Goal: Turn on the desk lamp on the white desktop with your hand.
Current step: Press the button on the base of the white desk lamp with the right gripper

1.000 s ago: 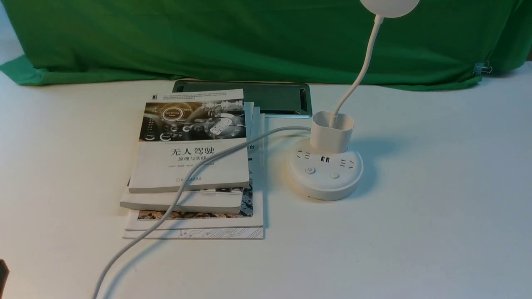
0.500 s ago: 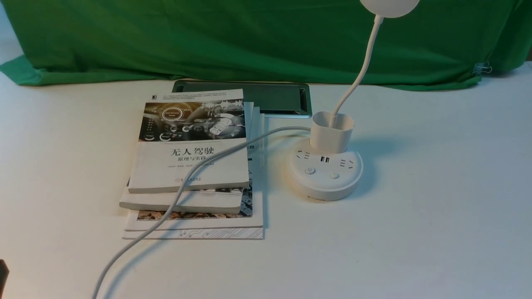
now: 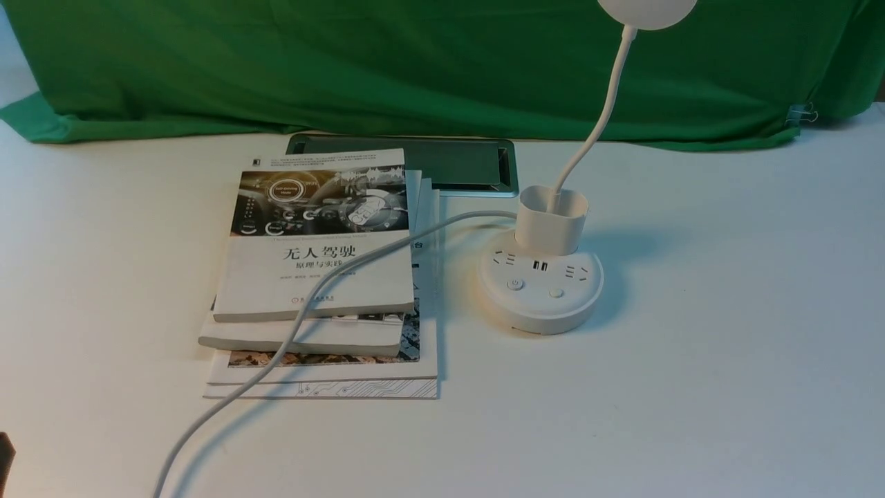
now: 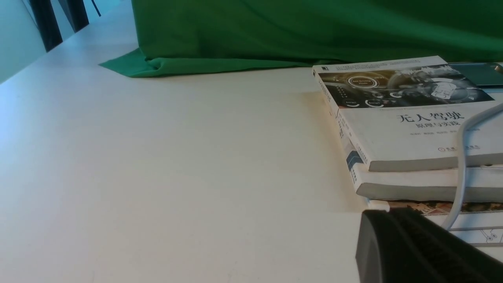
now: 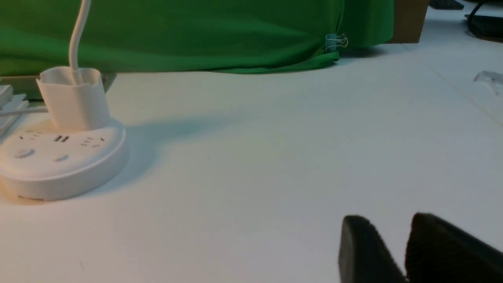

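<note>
The white desk lamp (image 3: 541,290) stands on the white desktop (image 3: 691,387), right of centre. Its round base carries sockets and two buttons (image 3: 515,283); a thin neck rises from the cup holder (image 3: 552,220) to the disc head (image 3: 646,10) at the top edge. In the right wrist view the lamp base (image 5: 59,161) lies well away from my right gripper (image 5: 387,222), which hovers low over bare desktop, slightly open and empty. My left gripper (image 4: 387,214) shows as one dark mass with no gap, beside the books, touching nothing.
A stack of books (image 3: 318,277) lies left of the lamp, with the lamp's white cord (image 3: 276,353) trailing over it toward the front edge. A metal cable hatch (image 3: 456,162) sits behind the books. Green cloth (image 3: 415,62) covers the back, pinned by a binder clip (image 3: 802,113).
</note>
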`<action>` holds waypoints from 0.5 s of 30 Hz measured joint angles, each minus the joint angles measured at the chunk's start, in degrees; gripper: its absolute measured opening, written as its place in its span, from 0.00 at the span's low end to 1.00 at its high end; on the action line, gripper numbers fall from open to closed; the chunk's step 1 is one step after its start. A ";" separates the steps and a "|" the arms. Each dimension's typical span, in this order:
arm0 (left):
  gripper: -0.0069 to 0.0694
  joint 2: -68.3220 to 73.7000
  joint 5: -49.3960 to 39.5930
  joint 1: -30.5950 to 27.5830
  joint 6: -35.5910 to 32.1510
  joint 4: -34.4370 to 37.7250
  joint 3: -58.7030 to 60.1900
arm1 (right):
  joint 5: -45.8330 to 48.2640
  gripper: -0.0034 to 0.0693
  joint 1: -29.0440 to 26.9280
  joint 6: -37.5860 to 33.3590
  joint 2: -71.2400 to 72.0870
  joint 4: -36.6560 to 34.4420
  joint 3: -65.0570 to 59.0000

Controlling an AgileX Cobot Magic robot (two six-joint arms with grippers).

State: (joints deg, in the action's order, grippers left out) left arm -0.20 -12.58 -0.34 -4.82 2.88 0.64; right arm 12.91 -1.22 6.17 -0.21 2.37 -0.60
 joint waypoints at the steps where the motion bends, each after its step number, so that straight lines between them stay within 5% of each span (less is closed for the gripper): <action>1: 0.12 0.00 0.00 0.00 0.00 0.00 0.00 | 0.00 0.38 0.00 1.88 0.00 -0.40 0.00; 4: 0.12 0.00 0.00 0.00 0.00 0.00 0.00 | -0.21 0.38 0.00 13.14 0.00 -4.79 0.00; 10: 0.12 0.00 0.00 0.00 0.00 0.00 0.00 | -0.86 0.38 0.00 47.58 0.00 -18.33 0.00; 15: 0.12 0.00 0.00 0.00 0.00 0.00 0.00 | -0.69 0.38 0.00 48.82 0.00 -13.51 0.00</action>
State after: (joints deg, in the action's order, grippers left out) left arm -0.20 -12.58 -0.34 -4.82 2.88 0.64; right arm 12.22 -1.22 54.99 -0.21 -11.14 -0.60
